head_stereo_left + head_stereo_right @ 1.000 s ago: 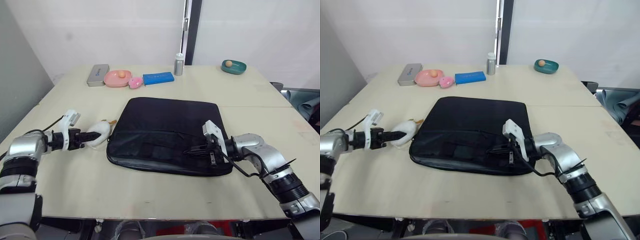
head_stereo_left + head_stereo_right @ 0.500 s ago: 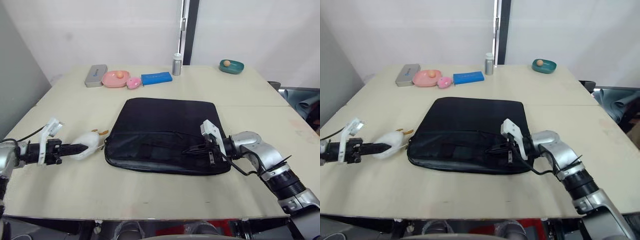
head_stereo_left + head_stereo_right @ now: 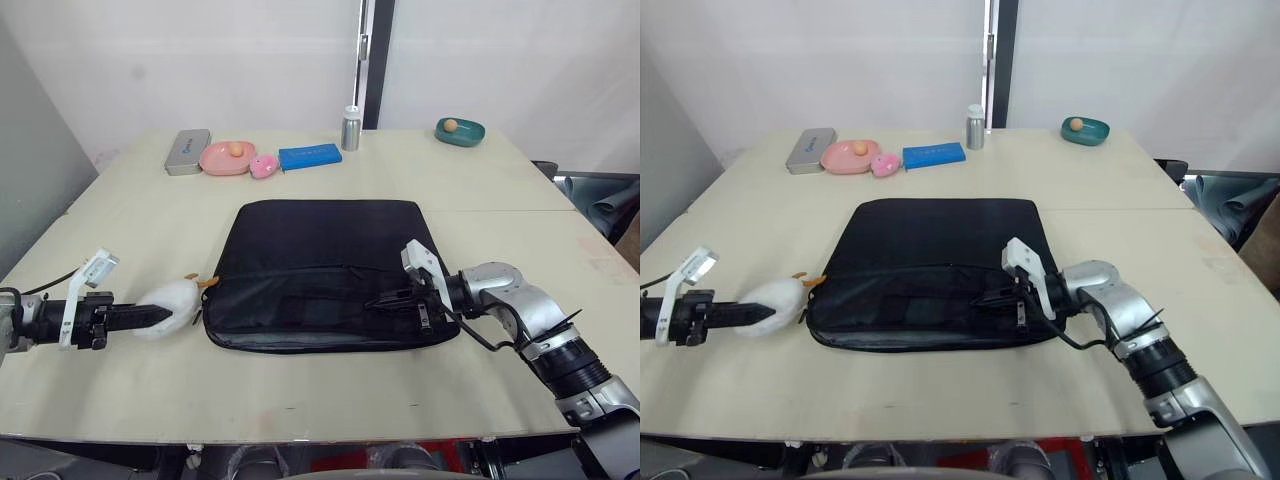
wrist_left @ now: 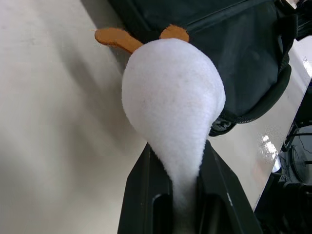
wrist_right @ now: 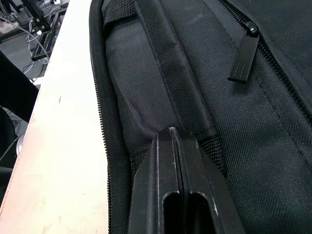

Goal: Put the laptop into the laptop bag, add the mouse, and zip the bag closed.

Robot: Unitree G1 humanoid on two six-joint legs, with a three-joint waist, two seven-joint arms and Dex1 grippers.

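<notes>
Lying flat across the middle of the pale tabletop (image 3: 300, 390) is the laptop bag (image 3: 320, 265), black fabric, its zipper edge facing the robot. Laptop and mouse: cannot tell where they are.

Right claw (image 3: 385, 299) rests on the bag's near right part, fingers pressed together on a black strap or fabric fold of the bag; in the right wrist view the two fingers (image 5: 183, 195) meet with no gap, a strap running out from their tips, a zipper pull (image 5: 243, 57) lying just beyond.

Left claw (image 3: 150, 317) sits low over the tabletop, just off the bag's left edge, clamped on the narrow end of a white plush toy (image 3: 172, 296). The toy has small orange tips at the far end, and these lie just beside the bag's left corner; touching or not, cannot tell.

Along the far edge of the tabletop, well apart from the bag: a grey tin case (image 3: 187, 151), a pink dish (image 3: 228, 157) with an orange ball in it, a small pink toy (image 3: 264, 166), a blue flat box (image 3: 310, 156), a small metal bottle (image 3: 351, 129), and farther right a green bowl (image 3: 460, 131) holding an orange ball.
</notes>
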